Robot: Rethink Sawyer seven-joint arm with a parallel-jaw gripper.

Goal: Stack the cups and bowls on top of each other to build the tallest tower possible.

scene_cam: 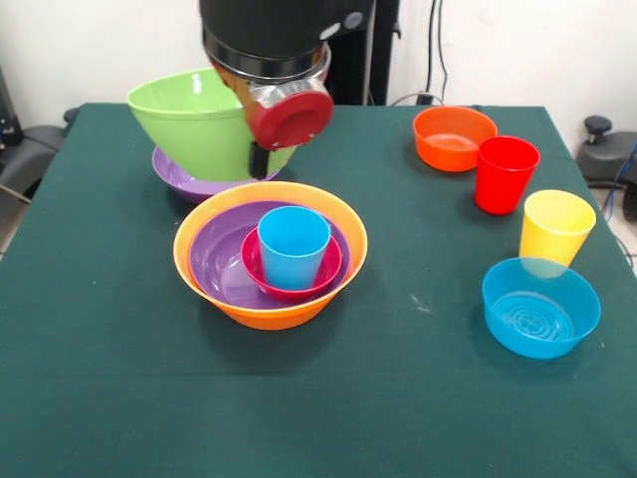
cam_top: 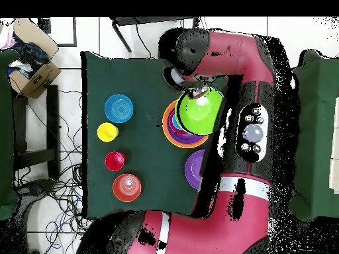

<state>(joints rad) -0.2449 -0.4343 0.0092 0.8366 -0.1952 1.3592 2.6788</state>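
Note:
My gripper (scene_cam: pixel 259 159) is shut on the wall of the lime green bowl (scene_cam: pixel 199 129), which hangs tilted in the air. Behind it a large purple bowl (scene_cam: pixel 179 179) rests on the cloth. In front stands the tower (scene_cam: pixel 269 309): a large orange bowl holding a purple bowl (scene_cam: pixel 214 259), a small pink-red bowl (scene_cam: pixel 294 287) and an upright blue cup (scene_cam: pixel 294 244). From overhead the green bowl (cam_top: pixel 200 108) overlaps the tower (cam_top: pixel 173 137). On the right are a small orange bowl (scene_cam: pixel 453 137), a red cup (scene_cam: pixel 506 174), a yellow cup (scene_cam: pixel 556 227) and a small blue bowl (scene_cam: pixel 540 307).
The dark green tablecloth (scene_cam: pixel 100 329) covers the whole table. In the overhead view, a cardboard box (cam_top: pixel 33 73) and cables lie on the floor beyond the table's left side. The robot's red arm (cam_top: pixel 258 73) spans the table's right side.

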